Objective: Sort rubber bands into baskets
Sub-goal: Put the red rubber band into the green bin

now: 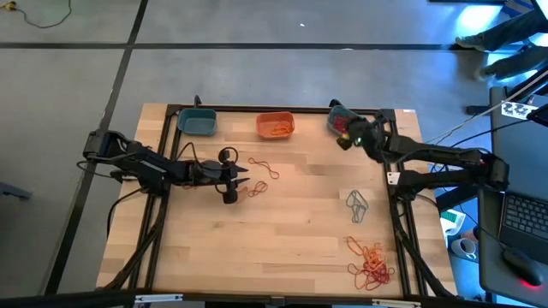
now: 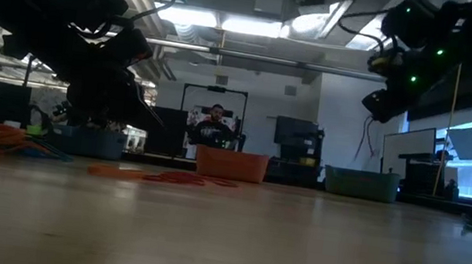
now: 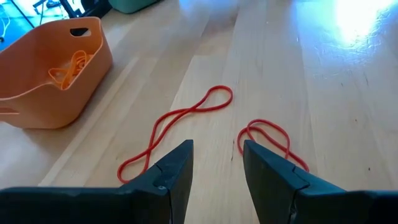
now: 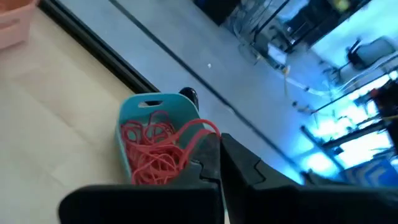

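We see the left claw [image 3: 217,163] spread, two red bands [image 3: 186,118] just ahead; it may snag both. Right claw [image 4: 219,163] pressed together over the teal basket [image 4: 134,112].

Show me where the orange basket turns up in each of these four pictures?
High view: orange basket at the table's far edge, centre.
Low view: centre, far across the table.
Left wrist view: upper left, orange bands inside.
Right wrist view: perhaps a sliver at the top-left corner; cannot tell.
Shared landmark: red rubber bands before it.

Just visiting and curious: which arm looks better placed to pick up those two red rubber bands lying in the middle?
The left. Its tool hangs open right over the red rubber bands, while the right tool is away at the teal basket.
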